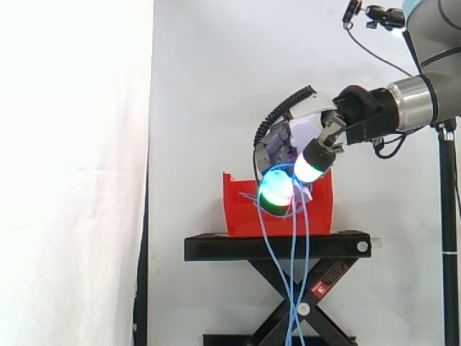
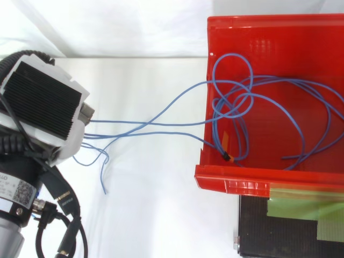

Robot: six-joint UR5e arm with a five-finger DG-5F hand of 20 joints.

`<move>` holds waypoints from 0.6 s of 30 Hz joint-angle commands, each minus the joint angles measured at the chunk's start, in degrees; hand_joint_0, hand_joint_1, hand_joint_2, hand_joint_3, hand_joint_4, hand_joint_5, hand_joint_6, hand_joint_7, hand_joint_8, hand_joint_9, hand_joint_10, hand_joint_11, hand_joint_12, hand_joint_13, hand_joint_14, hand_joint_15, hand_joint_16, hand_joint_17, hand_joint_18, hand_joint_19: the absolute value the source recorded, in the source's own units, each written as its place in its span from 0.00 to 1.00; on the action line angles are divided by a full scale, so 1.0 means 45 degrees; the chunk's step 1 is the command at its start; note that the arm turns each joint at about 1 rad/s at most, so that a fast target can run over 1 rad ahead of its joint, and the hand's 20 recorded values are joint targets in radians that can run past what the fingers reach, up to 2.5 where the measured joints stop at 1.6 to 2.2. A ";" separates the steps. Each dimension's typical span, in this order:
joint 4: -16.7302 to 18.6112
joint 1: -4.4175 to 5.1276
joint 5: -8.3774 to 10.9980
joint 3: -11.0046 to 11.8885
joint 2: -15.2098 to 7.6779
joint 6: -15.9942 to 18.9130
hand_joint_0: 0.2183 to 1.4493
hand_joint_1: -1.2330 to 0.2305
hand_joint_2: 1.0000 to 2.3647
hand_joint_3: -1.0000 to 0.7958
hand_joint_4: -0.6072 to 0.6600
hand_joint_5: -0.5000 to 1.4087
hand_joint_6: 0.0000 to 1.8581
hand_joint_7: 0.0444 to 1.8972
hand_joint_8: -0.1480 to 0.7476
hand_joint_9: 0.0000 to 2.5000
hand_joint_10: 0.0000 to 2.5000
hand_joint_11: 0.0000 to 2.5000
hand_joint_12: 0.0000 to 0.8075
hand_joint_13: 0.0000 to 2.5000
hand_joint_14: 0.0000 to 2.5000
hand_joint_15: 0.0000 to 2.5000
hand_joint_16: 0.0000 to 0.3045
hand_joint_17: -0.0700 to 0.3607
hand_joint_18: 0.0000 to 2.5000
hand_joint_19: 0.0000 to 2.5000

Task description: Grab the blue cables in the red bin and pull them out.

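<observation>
Hand [image 1: 299, 133] curled, glowing pads [image 1: 276, 189] part-open, with the blue cables [image 2: 240, 99] draped over and between them. Top view: hand well apart from the red bin [image 2: 242, 180], off to one side of it. Several strands stretched from under the hand across the open gap and over the bin wall facing it, ending in tangled loops on the bin floor. Side view: strands hanging from the pads down past the black stand [image 1: 277, 246]. White curtain [image 1: 72, 144] behind.
</observation>
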 commanded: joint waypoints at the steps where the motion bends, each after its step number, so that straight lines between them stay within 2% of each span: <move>1: 0.0000 -0.0001 0.0000 0.0000 0.0003 0.0000 0.39 0.18 0.00 0.00 0.71 0.62 0.54 0.17 0.47 0.45 0.01 0.49 0.43 0.38 1.00 0.25 0.17 0.43 0.36 0.54; 12: -0.0019 -0.0001 -0.0117 0.0000 0.0003 -0.0039 0.37 0.24 0.00 0.00 0.70 0.70 0.43 0.24 0.48 0.48 0.01 0.49 0.43 0.40 1.00 0.26 0.17 0.44 0.37 0.52; 17: -0.0019 -0.0001 -0.0117 -0.0040 0.0003 -0.0039 0.37 0.24 0.00 0.00 0.71 0.71 0.44 0.24 0.48 0.49 0.01 0.49 0.43 0.41 1.00 0.26 0.17 0.43 0.38 0.53; 18: -0.0019 -0.0001 -0.0117 -0.0040 0.0003 -0.0039 0.39 0.23 0.00 0.00 0.70 0.71 0.45 0.24 0.48 0.49 0.01 0.49 0.42 0.40 1.00 0.27 0.16 0.42 0.39 0.57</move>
